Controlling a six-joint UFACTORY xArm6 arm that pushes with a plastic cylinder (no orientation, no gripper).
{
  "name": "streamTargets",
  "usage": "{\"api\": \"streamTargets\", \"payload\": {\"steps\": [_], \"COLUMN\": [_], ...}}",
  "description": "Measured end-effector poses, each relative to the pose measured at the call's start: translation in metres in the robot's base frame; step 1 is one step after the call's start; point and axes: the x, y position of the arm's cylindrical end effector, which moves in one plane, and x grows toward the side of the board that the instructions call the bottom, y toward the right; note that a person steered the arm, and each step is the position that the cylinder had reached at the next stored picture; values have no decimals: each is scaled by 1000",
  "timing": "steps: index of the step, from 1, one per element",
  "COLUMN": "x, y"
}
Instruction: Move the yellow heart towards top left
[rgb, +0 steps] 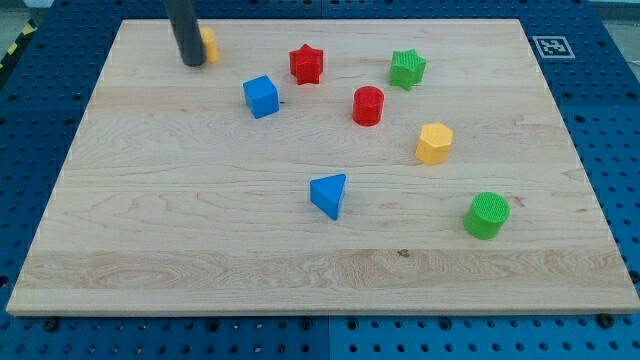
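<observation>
The yellow heart lies near the board's top left, mostly hidden behind my rod; only its right edge shows. My tip rests on the board right at the heart's left side, touching or nearly touching it. A blue cube sits to the lower right of the tip.
A red star, a red cylinder and a green star lie across the upper middle. A yellow hexagon and a green cylinder sit at the right. A blue triangle is in the middle. The wooden board rests on a blue perforated table.
</observation>
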Motion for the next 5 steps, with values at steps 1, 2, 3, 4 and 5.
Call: {"api": "streamTargets", "payload": {"steps": [1,2,3,4,5], "x": [0,-1,-8,-15,-25], "y": [0,4,10,17,22]}}
